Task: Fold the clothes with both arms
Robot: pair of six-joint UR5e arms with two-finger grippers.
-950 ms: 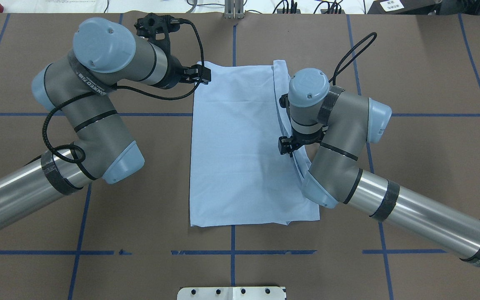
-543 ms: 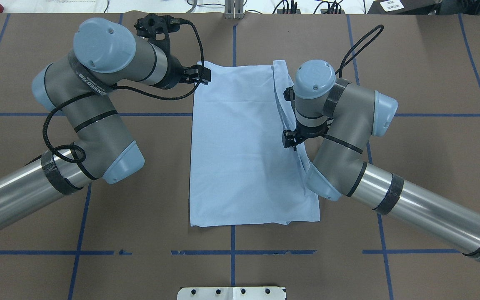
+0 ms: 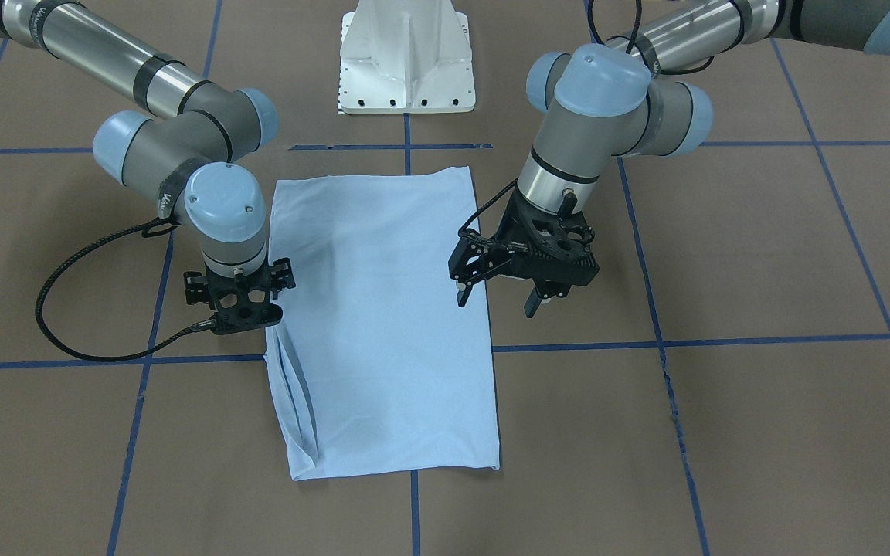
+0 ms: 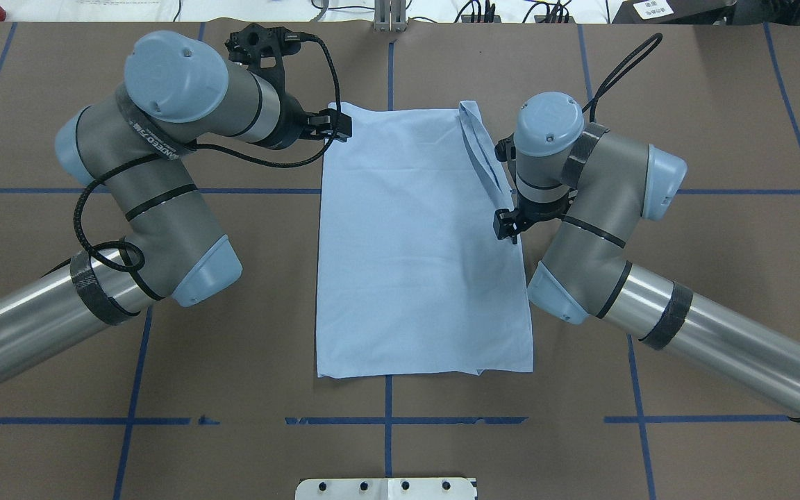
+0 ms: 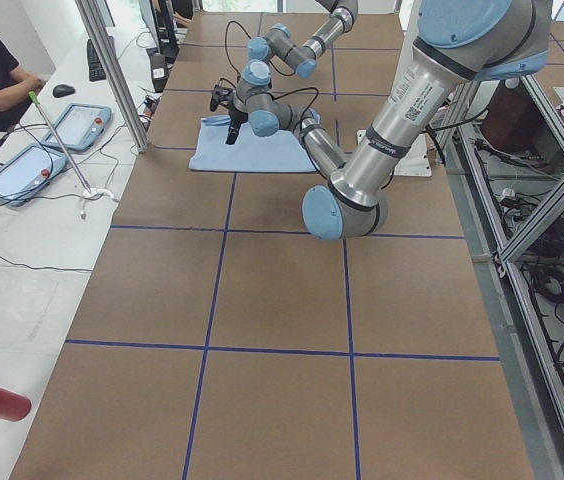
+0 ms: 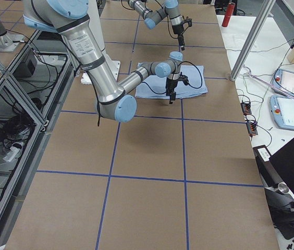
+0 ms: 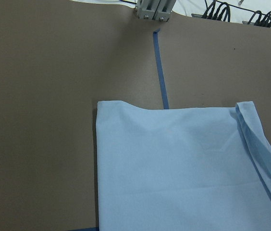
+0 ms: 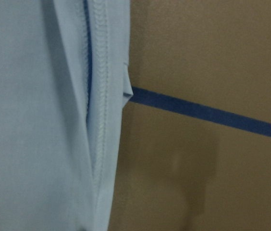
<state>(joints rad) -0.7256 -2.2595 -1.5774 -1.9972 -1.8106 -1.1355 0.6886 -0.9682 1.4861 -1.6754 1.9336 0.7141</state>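
While the brown table [image 4: 685,278] stretches wide, the folded T-shirt [image 4: 414,243] lies flat at its centre. The left gripper [image 3: 495,303] hangs spread wide and empty over one long edge. The right gripper [image 3: 238,307] is above the opposite edge, and its jaws stand wide open.

brown table [image 4: 685,90], blue tape lines [image 4: 719,191], folded T-shirt [image 4: 414,243]

The pale-blue T-shirt [image 4: 414,243], folded into a long rectangle, lies flat before the pedestal base [image 3: 406,54], between left arm [image 4: 164,215] and right arm [image 4: 591,229].
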